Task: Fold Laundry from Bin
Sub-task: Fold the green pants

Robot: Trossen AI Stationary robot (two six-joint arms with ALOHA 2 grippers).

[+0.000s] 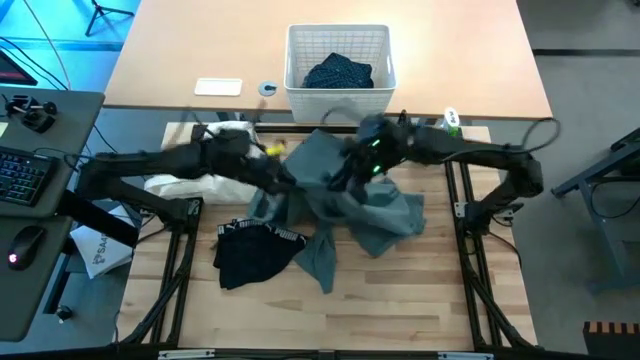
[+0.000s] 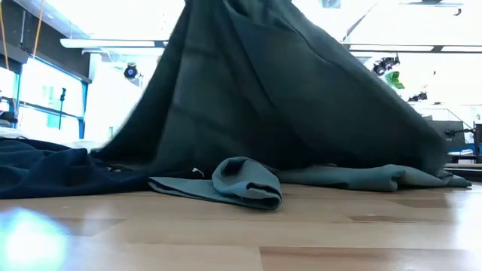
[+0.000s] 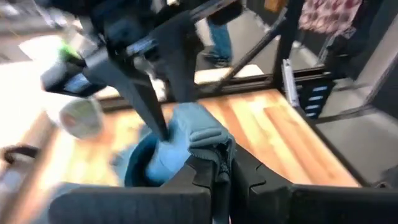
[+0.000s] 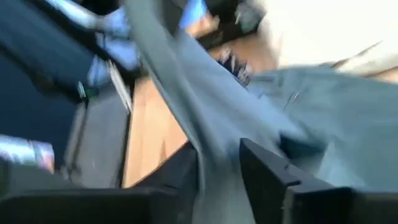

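A pale wooden table (image 1: pixel 330 310) is carrying the laundry. Nearest, a black piece (image 1: pixel 252 253) is lying flat, white lettering on its waistband too small to read. Mid-table, the grey-green top (image 1: pixel 345 205) is being lifted: the left gripper (image 3: pixel 219 163) is pinching a fold tightly, the right gripper (image 4: pixel 219 169) is opening, with cloth between its fingers. Beyond, the white bin (image 1: pixel 338 68) is holding a navy dotted garment (image 1: pixel 338 73).

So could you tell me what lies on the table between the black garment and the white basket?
In the high view, the grey-green top lies heaped between the black garment and the white basket, with both arms reaching into it.
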